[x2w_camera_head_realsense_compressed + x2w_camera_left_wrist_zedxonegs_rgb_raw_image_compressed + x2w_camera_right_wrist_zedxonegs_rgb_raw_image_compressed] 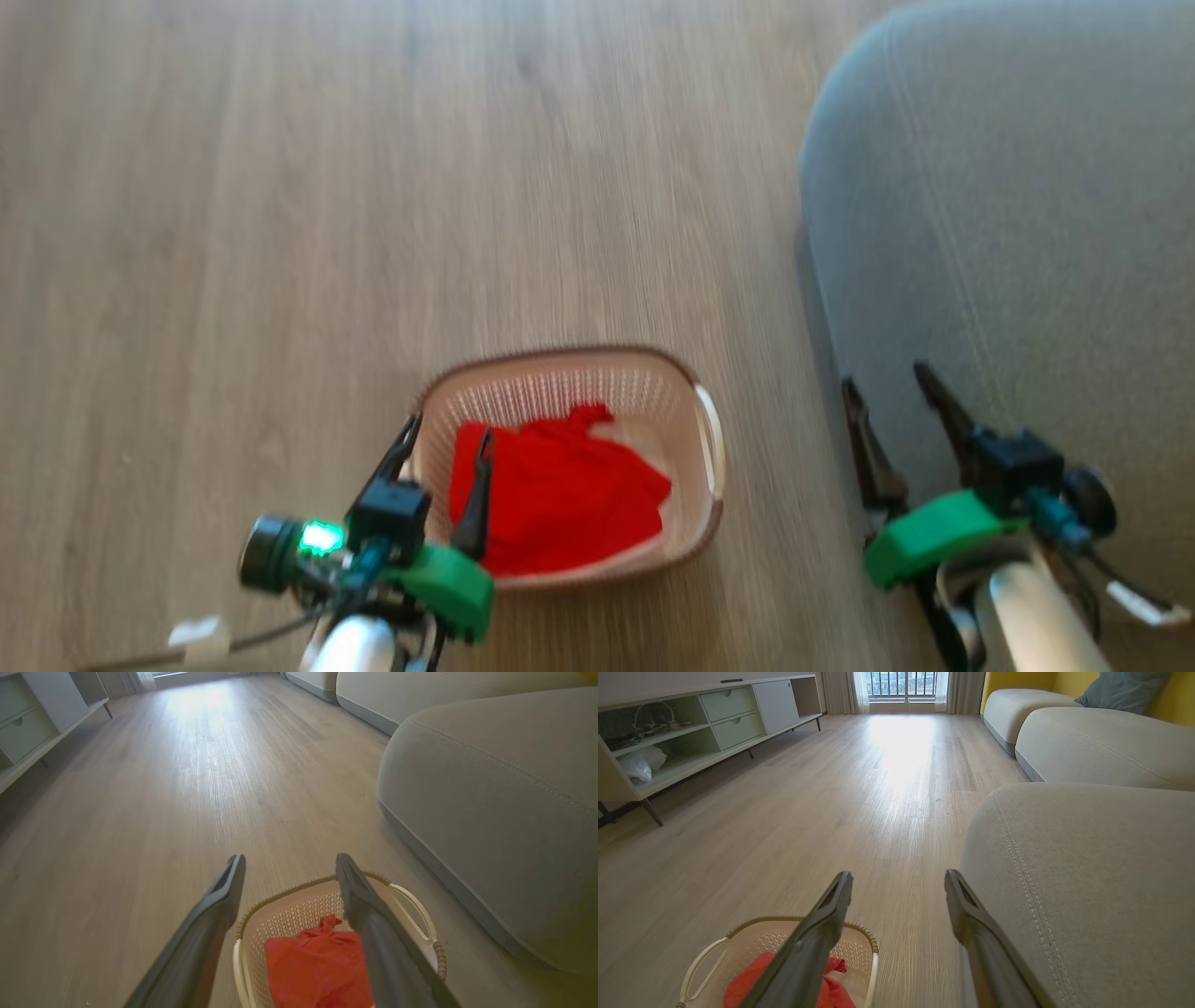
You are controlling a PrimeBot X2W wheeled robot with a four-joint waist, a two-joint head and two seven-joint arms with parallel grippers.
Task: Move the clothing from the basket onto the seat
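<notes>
Blur over the whole head view, softening the perforated wall of the basket [560, 385] and the edges of the clothing [560, 495] heaped inside it. Number of garments in the red heap impossible to tell; basket floor beneath it hidden; a pale patch at the far right of the red, lining or bare plastic, unclear which. Near end of the basket cut off by the bottom edge in both wrist views and partly covered by a dark finger in each. Seat [1027, 233] running out of frame at the top and right, its rounded corner and a faint stitch line visible. Left gripper [448, 427] spread wide and holding nothing, hanging over the left end of the basket, one finger above the rim, the other above the left edge of the clothing, apart from the fabric as far as can be judged. Right gripper [884, 375] likewise spread and empty, over the near edge of the seat, well apart from basket and clothing. Basket standing on the wooden floor [280, 233], near the seat with a strip of floor between.
</notes>
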